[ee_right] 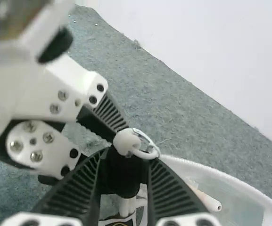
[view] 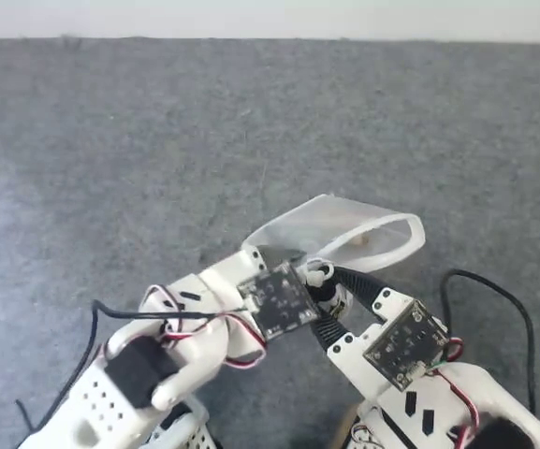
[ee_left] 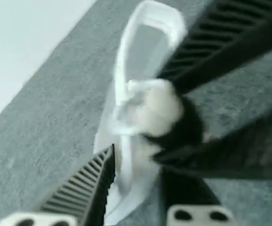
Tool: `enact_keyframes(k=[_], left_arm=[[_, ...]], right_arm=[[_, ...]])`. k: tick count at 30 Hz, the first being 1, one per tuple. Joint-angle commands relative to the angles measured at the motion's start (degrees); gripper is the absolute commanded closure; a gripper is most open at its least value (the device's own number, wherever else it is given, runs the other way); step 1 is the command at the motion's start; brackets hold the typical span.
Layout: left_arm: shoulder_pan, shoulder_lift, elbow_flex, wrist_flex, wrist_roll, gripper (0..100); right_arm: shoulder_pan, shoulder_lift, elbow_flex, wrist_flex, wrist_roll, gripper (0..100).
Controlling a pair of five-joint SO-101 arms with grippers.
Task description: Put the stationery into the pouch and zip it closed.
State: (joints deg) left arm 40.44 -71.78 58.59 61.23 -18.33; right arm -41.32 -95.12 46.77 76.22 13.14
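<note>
The translucent white pouch (view: 344,229) lies on the grey carpet with its mouth gaping at the far right end. Inside it lie a tan item (view: 358,239) and a white pen-like stick (ee_right: 212,205). The zipper pull (ee_right: 126,142), a white ball with a ring on a black stem, sits at the pouch's near end. My right gripper (ee_right: 125,167) is shut on that black stem just below the ball. My left gripper (ee_left: 133,165) is at the same end, and its ribbed fingers (ee_left: 91,186) are closing on the pouch's edge (ee_left: 126,179). The right gripper's fingers (ee_left: 230,42) cross the left wrist view beside the ball (ee_left: 159,109).
Both grippers crowd together at the pouch's near end (view: 318,276). A black cable (view: 494,285) loops on the carpet by the right arm. Open grey carpet (view: 157,140) stretches to the left and behind, ending at a white wall (view: 270,17).
</note>
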Motion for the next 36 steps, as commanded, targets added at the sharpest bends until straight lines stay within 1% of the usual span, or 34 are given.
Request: enact_keyframes(k=[1, 4, 8, 10, 16, 20, 23, 31, 36], left_arm=[[2.02, -0.97, 0.92, -3.25, -0.35, 99], [2.02, -0.97, 0.92, -3.16, -0.18, 99], [2.02, -1.05, 0.84, -1.76, 4.13, 99], [2.02, -1.05, 0.84, -0.88, 5.19, 99], [2.02, -1.05, 1.36, 0.18, 4.92, 99], [2.02, -1.05, 2.51, -0.18, 4.57, 99], [2.02, -1.05, 2.51, 0.0, 3.08, 99], [2.02, -1.32, 3.38, -0.18, 2.81, 99], [2.02, -7.82, 5.49, 0.18, 2.81, 99]], right_arm=[[0.4, -1.01, -1.93, -1.8, 1.41, 99.3], [0.66, -1.01, -1.93, -2.24, 1.41, 99.3], [0.84, -1.1, -1.93, -2.51, 1.32, 99.3], [2.51, -1.1, -1.93, -2.59, 1.14, 99.3], [9.8, -1.1, 0.7, -7.6, -1.49, 99.3], [12.97, -1.1, 2.81, -10.95, -3.52, 99.3], [14.9, -1.1, 2.81, -11.56, -4.57, 99.3], [21.85, -0.57, 4.31, -15.43, -6.95, 99.3], [23.08, -0.48, 5.01, -16.48, -7.03, 99.3]])
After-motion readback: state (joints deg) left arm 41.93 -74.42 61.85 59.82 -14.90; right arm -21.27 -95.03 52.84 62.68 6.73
